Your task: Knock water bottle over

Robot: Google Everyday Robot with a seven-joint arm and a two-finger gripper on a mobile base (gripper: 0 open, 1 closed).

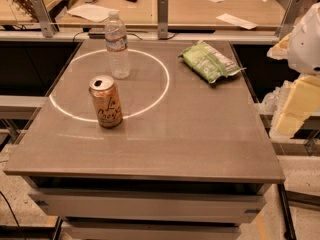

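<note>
The small clear plastic water bottle (117, 45), white cap on, stands upright at the back of the grey worktop (200, 134), behind an opened orange-tan drink can (105, 101). The white-and-yellow gripper (300, 84) hangs beyond the right edge (open or closed, I cannot tell).

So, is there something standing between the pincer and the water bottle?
The pincer hangs at the right edge, beside the table. A green snack bag lies flat roughly on the line to the upright water bottle; being low, it can probably be passed above. The can stands aside.
</note>
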